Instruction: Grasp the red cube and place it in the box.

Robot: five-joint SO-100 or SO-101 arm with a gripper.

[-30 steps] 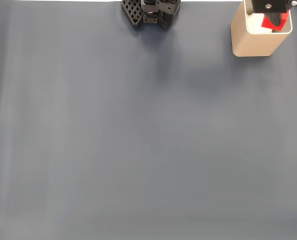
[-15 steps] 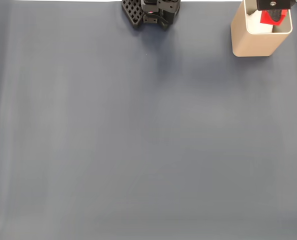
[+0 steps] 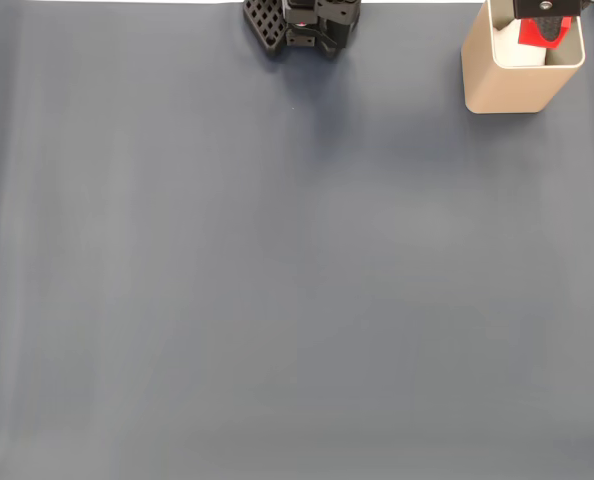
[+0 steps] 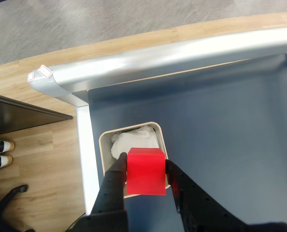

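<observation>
Step in hand: carrying the red cube (image 4: 145, 171) over the box (image 4: 104, 145), release not yet done.
How to do it well: in my judgement, centre the cube over the opening before the fingers part; in the wrist view it overlaps the near rim, so letting go here risks it clipping the wall and tumbling onto the bench (image 3: 277, 280). Lowering a little first should soften the drop.
End effector: the end effector (image 4: 143, 180) pinches the cube, one dark finger (image 4: 115, 181) on each side face.
Cube position: held in the air above the box, touching nothing but the fingers; in the fixed view red (image 3: 539, 32) shows over the box mouth.
Box: upright at the bench's far right corner in the fixed view (image 3: 507, 85), a white crumpled lump (image 4: 131, 140) already inside.
Arm pose: reaches out from the black base (image 3: 302, 25), wrist pointing steeply down over the box.
</observation>
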